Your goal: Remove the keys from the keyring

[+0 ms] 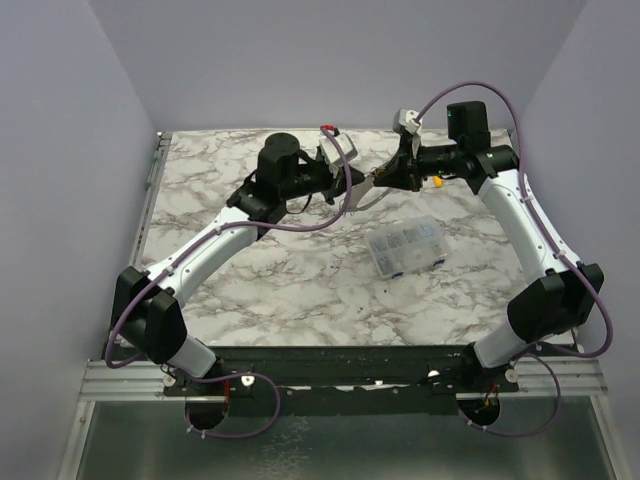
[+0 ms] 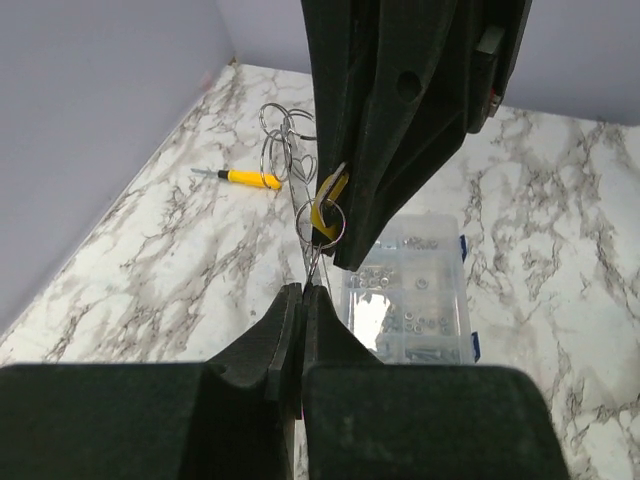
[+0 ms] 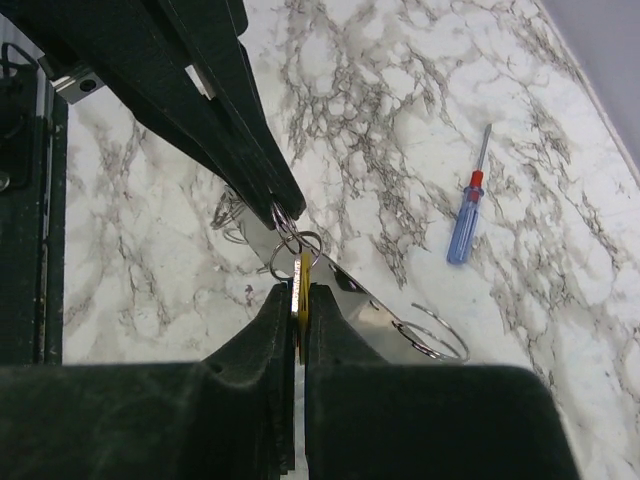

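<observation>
Yellow-tan metal key [image 3: 301,270] stands on edge, clamped between the closed fingers of the right pincer [image 3: 299,300]; only its thin edge shows in the right wrist view. In the left wrist view the same key hangs at a slant under the dark body of the right pincer, threaded through a small wire loop.

That loop belongs to the grey metal keyring [image 3: 352,292]. From the right wrist camera a shiny flat band of it runs off toward 4 o'clock, ending beside another round wire loop. The left pincer [image 2: 303,295] is closed too, its fingertips pinching the thin wire of the keyring just below the key, at 6 o'clock from it in its own view. More loops of the keyring stick out beyond, toward 11 o'clock.

Seen from above, the two pincers meet tip to tip over the far part of the white, grey-veined marble surface [image 1: 280,280], at about 12 o'clock from its middle. The key and keyring appear to be held off the surface there.

A clear plastic compartment box [image 1: 405,247] with small metal parts inside lies on the surface at 5 o'clock from the pincers, apart from them. A small yellow-handled screwdriver [image 2: 250,178] lies at 10 o'clock from the key in the left wrist view. A slim blue-and-red screwdriver [image 3: 467,205] lies at 2 o'clock from the key in the right wrist view.
</observation>
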Available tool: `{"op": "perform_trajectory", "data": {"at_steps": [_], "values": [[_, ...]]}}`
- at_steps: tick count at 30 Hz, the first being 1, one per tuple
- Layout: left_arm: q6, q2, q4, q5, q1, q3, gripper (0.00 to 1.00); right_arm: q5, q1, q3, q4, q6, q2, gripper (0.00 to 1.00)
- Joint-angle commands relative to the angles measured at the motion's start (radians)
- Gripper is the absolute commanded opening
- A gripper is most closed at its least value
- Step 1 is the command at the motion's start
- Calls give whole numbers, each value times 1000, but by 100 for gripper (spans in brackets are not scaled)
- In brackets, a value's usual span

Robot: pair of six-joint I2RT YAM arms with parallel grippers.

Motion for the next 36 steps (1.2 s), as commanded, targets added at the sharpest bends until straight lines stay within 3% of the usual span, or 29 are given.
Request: {"op": "perform_trajectory", "data": {"at_steps": [1,14,36], "values": [[-111,-62,131,-91,10,-58,0,-40,-15,-8,91,112,-11,1],[-291,-76,275,-212,8,-115,0,-59,-13,-64,177,219,2,1],[-356,-32,348,-407,-35,-110,0,-30,3,-87,179,238,58,1]]}}
